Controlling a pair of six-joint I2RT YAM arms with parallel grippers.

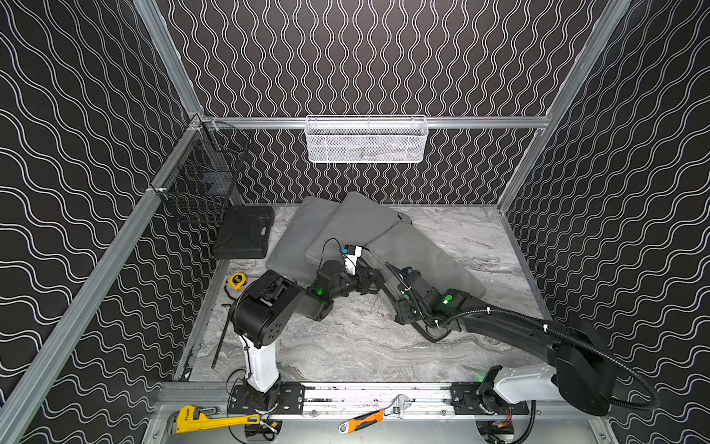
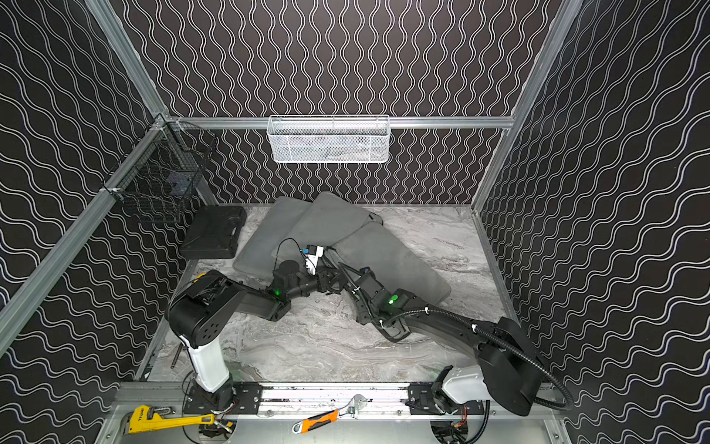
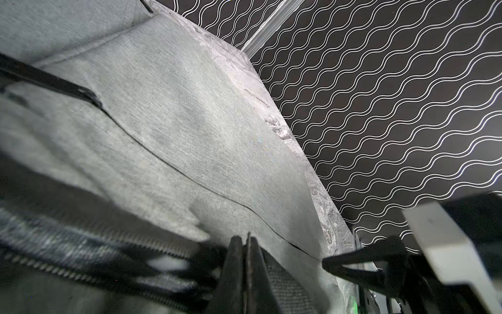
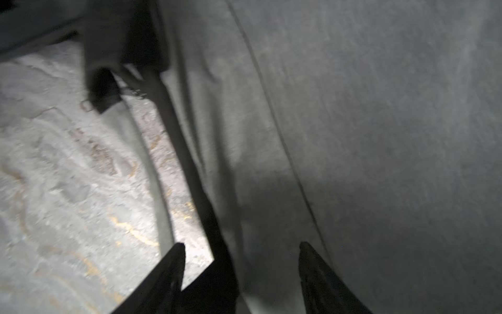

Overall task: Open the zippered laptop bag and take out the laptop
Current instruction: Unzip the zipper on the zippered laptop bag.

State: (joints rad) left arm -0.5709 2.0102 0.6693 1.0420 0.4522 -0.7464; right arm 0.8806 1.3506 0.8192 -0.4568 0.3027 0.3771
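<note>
Laptop bag (image 1: 357, 226), grey, lies on marble worktop (image 1: 365, 346) toward back wall, flaps overlapping, zipper (image 3: 108, 239) teeth showing at near edge. L hand (image 3: 245, 240) has fingers pressed together at that zipper edge; can't tell if pull is pinched. R hand (image 4: 241, 244) has fingers apart, straddling bag's edge w/ dark strap (image 4: 187, 163) between them, nothing clamped.

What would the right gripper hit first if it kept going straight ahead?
Probably the grey laptop bag: the right gripper, jaws open, points at its fabric near the edge, though blur leaves depth uncertain.
</note>
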